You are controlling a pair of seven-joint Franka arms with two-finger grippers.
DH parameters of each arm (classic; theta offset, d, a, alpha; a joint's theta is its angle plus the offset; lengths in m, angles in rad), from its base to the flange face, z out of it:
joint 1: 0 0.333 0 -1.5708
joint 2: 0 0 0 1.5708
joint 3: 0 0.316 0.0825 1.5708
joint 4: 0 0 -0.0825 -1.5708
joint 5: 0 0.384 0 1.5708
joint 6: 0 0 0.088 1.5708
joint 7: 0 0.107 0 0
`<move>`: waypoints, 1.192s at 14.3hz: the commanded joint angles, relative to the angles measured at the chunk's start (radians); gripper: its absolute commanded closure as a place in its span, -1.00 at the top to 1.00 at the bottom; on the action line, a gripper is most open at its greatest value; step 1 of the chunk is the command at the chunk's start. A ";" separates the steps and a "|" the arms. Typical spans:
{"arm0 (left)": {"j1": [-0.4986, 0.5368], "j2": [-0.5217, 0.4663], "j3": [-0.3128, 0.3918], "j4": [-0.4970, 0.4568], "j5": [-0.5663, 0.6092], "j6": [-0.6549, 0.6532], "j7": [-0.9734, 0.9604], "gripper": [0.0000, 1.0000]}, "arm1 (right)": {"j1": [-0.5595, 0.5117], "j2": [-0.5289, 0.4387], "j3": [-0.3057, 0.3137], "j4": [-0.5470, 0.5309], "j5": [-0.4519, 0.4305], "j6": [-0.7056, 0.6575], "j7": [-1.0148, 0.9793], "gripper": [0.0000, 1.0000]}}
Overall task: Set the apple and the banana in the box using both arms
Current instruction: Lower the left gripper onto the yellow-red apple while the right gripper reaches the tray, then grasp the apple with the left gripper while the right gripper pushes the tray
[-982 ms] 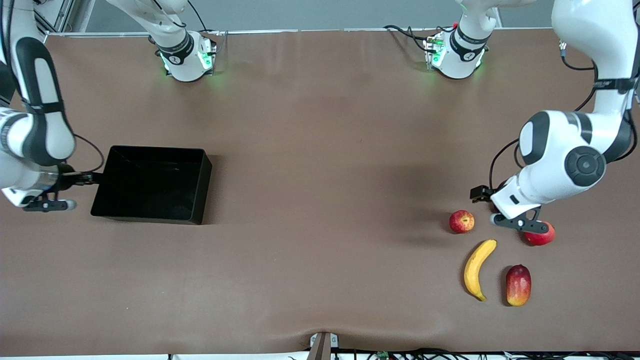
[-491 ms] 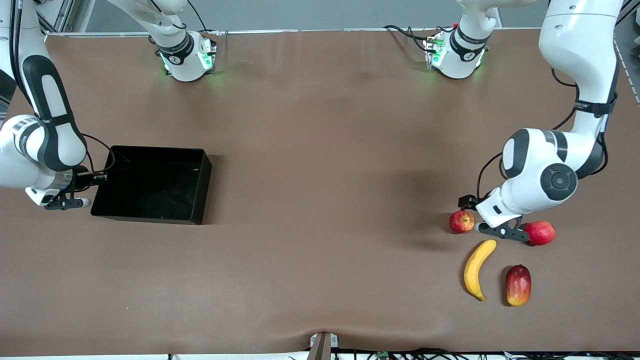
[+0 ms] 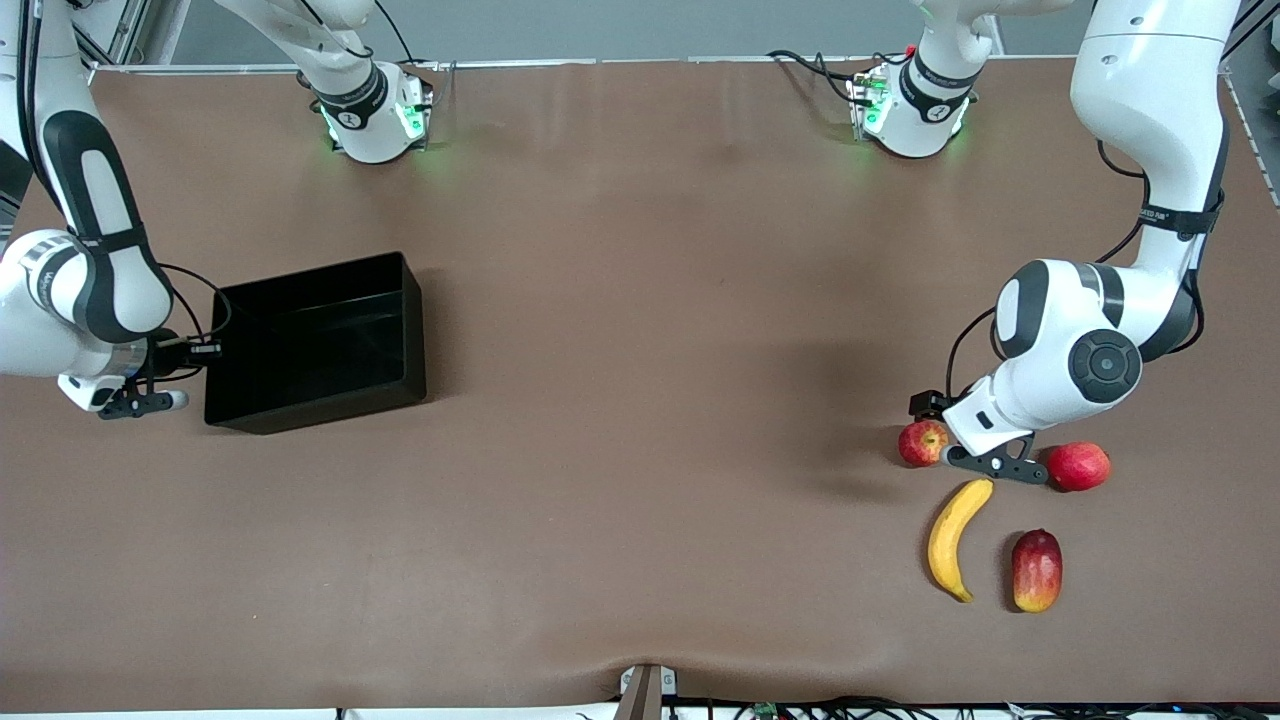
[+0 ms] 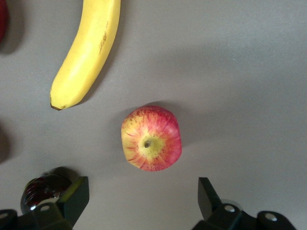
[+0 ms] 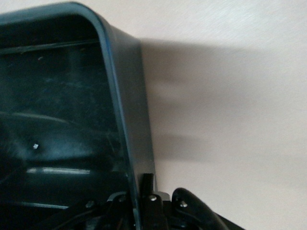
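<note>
The apple (image 3: 922,443) lies on the brown table toward the left arm's end, and in the left wrist view (image 4: 151,144) it shows its stem dimple. The banana (image 3: 955,540) lies nearer the front camera; one end of it shows in the left wrist view (image 4: 88,52). My left gripper (image 3: 958,447) hangs open and empty just beside the apple (image 4: 141,199). The black box (image 3: 330,405) sits toward the right arm's end, turned askew. My right gripper (image 3: 205,350) is shut on the box's end wall (image 5: 124,96), with its fingers (image 5: 147,184) astride the rim.
A smooth pinkish-red round fruit (image 3: 1078,466) lies just beside the left gripper, away from the apple. A red-yellow mango (image 3: 1037,570) lies beside the banana. Both arm bases (image 3: 370,110) stand along the table's back edge.
My left gripper has moved from over the pinkish-red fruit toward the apple. My right gripper has closed in on the box's wall and the box has turned and shifted away from the front camera.
</note>
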 commanded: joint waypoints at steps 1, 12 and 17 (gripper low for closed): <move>-0.005 -0.004 0.002 -0.013 0.010 0.009 0.016 1.00 | -0.001 -0.017 0.008 0.110 0.081 -0.195 -0.006 -1.00; 0.006 0.066 0.002 -0.010 0.007 0.135 0.008 1.00 | 0.455 -0.033 0.010 0.331 0.208 -0.415 0.615 -1.00; 0.003 0.091 0.002 -0.005 -0.007 0.138 -0.009 1.00 | 0.655 0.022 0.011 0.317 0.270 -0.202 0.742 -1.00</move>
